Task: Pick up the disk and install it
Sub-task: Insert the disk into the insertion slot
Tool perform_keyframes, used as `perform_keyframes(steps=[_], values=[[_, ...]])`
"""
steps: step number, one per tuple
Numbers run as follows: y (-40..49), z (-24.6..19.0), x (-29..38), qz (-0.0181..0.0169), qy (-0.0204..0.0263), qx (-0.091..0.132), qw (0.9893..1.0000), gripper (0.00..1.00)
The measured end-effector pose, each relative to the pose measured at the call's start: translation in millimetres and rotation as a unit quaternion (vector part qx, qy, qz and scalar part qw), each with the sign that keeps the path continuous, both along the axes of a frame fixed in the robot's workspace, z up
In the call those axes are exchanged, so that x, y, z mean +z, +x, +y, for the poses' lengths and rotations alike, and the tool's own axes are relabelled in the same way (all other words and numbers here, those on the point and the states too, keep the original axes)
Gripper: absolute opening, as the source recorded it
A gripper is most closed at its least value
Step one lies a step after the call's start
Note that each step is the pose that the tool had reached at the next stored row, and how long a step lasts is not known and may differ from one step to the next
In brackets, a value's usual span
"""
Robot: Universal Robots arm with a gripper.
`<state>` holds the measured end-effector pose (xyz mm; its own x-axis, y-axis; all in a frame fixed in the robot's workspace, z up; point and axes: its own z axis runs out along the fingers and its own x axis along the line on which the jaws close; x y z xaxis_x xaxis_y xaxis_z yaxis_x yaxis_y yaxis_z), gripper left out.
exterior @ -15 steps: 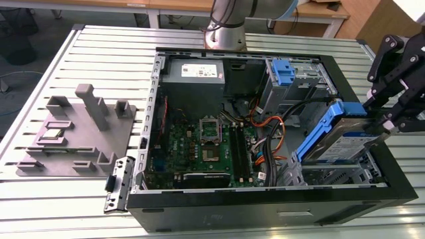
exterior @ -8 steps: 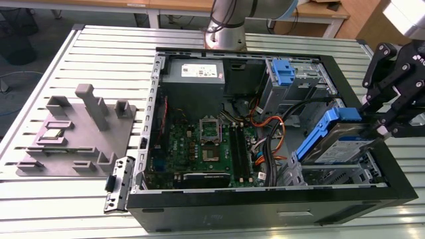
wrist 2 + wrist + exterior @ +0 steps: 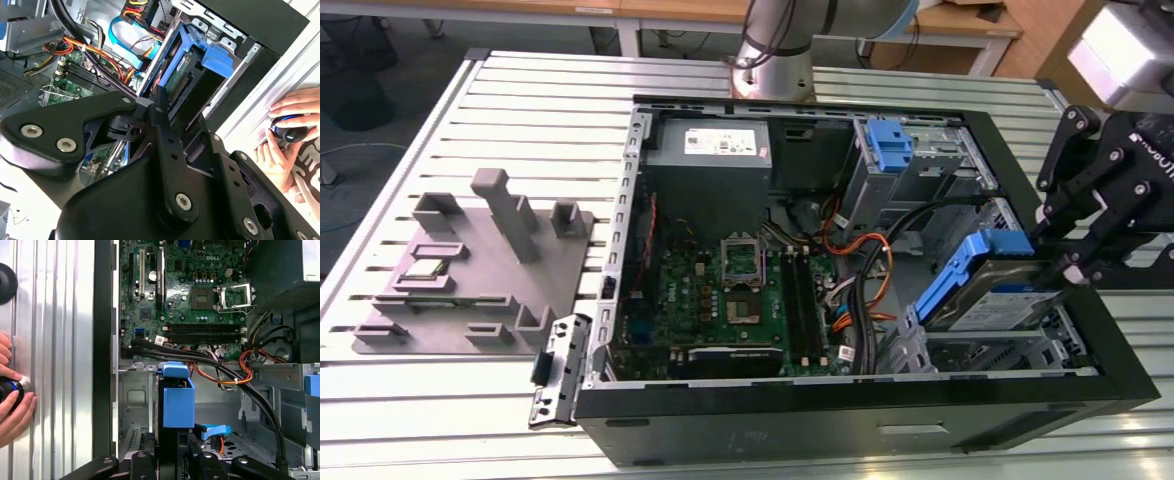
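Note:
The disk (image 3: 998, 296) is a silver-grey drive with blue rails. It hangs tilted over the drive bay (image 3: 987, 345) at the exterior view's right end of the open computer case (image 3: 854, 420), its lower end down among the bay's metal walls. My gripper (image 3: 1058, 268) is shut on the disk's raised end, near the case's right wall. In the first wrist view the disk (image 3: 178, 402) stands edge-on between my black fingers (image 3: 145, 462), above the bay. The second wrist view shows its circuit-board side (image 3: 179, 70) and blue rail just past my gripper (image 3: 159, 102).
Inside the case lie the motherboard (image 3: 720, 290), a grey power supply box (image 3: 707, 145), a tall blue latch (image 3: 887, 145) and black and orange cables (image 3: 861, 250) beside the bay. A grey fixture plate (image 3: 474, 270) sits at the left. A person's hand (image 3: 12, 407) rests on the table outside the case.

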<state>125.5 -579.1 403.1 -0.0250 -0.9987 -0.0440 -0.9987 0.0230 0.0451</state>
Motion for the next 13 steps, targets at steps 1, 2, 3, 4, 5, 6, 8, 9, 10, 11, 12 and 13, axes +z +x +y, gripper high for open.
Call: perform_keyframes(steps=[1,2,3,4,5,6,8,9,10,11,12,13], values=[[0.1,0.0,-2.0,0.0000,0.0000,0.000,1.0000,0.35],[0.1,-0.1,-3.8,0.0000,0.0000,0.000,1.0000,0.35],[0.2,-0.1,-5.5,0.0000,-0.0001,0.000,1.0000,0.35],[0.2,-0.2,-7.4,0.0000,0.0000,-0.001,1.0000,0.35],[0.3,-0.2,-9.2,0.0000,0.0000,-0.001,1.0000,0.35],[0.3,-0.3,-11.0,0.0000,0.0000,-0.001,1.0000,0.35],[0.5,-0.3,-14.7,0.0000,0.0000,-0.002,1.0000,0.35],[0.5,-0.4,-16.5,0.0000,0.0000,-0.002,1.0000,0.35],[0.6,-0.4,-18.2,0.0000,0.0000,-0.002,1.0000,0.35],[0.6,-0.5,-20.1,0.0000,0.0000,-0.002,1.0000,0.35],[0.6,-0.5,-22.0,0.0000,0.0000,-0.002,1.0000,0.35],[0.7,-0.5,-23.7,0.0000,0.0000,-0.003,1.0000,0.35]])
